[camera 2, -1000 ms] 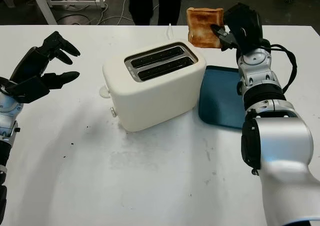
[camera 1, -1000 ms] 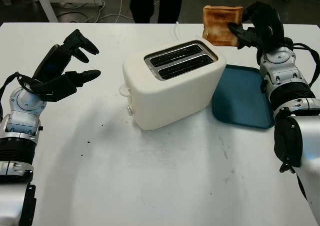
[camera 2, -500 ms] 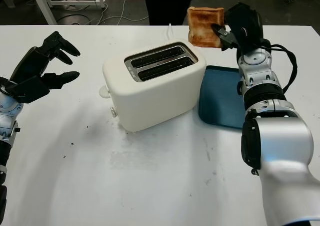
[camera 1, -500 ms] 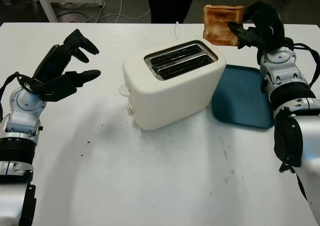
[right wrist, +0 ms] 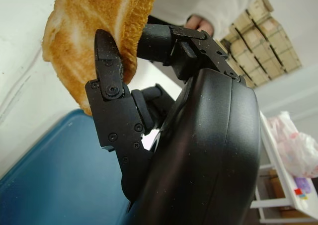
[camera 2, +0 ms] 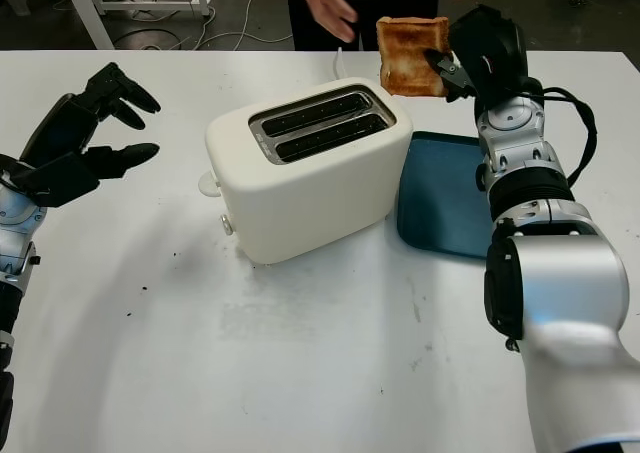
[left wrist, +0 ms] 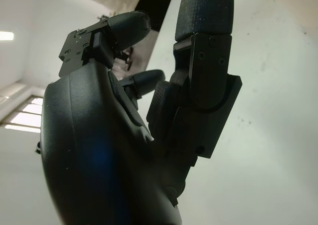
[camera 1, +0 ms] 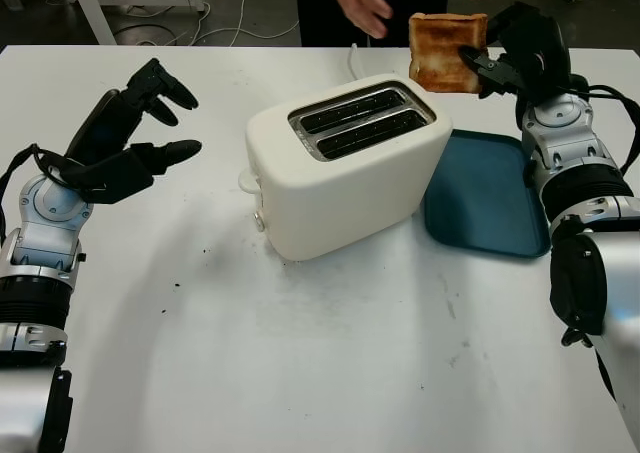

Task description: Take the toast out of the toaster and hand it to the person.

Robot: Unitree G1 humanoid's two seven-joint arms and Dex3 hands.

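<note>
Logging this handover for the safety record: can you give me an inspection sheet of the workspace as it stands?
Surface: white table, a few dark crumbs and scuffs.
Job's things: toast held upright in the air beyond the toaster, whose two slots look empty; a person's hand is close to the toast, not touching it.
Clutter: blue tray beside the toaster, nothing on it.
Hands: right hand grips the toast by one edge; left hand open, raised over the table's left side.
Cables: black cable along the right arm; white cord behind the toaster.
Surroundings: person standing at the far edge; cables on the floor.
</note>
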